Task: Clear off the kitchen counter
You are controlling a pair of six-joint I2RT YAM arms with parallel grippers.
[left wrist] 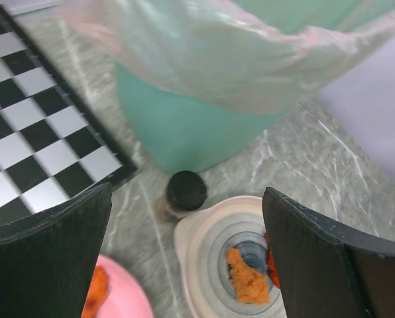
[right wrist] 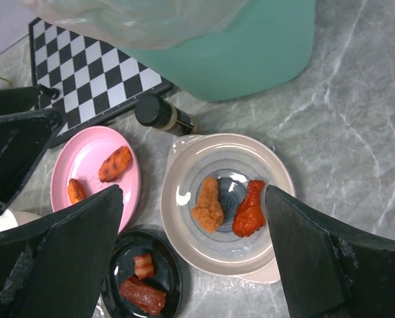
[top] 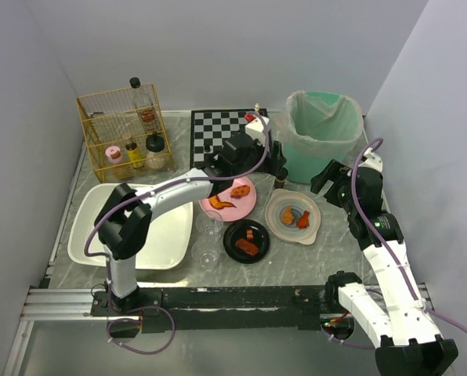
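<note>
The grey marble kitchen counter [top: 296,262] carries a beige bowl [top: 294,217] holding a fried piece [right wrist: 207,202] and a red drumstick [right wrist: 249,209]. Beside it are a pink plate [top: 229,197] and a black plate [top: 246,240], both with food pieces. A small black-capped bottle [top: 280,182] stands between the bowl and the teal bin [top: 321,135]. My left gripper [top: 276,165] is open and empty above the bottle [left wrist: 184,193] and the bowl's rim [left wrist: 191,245]. My right gripper [top: 326,180] is open and empty above the bowl [right wrist: 217,255].
A chessboard [top: 218,129] lies at the back, left of the bagged bin. A white tub [top: 128,227] sits at the left and a yellow wire basket [top: 124,133] of bottles behind it. Two clear glasses [top: 209,222] stand next to the black plate.
</note>
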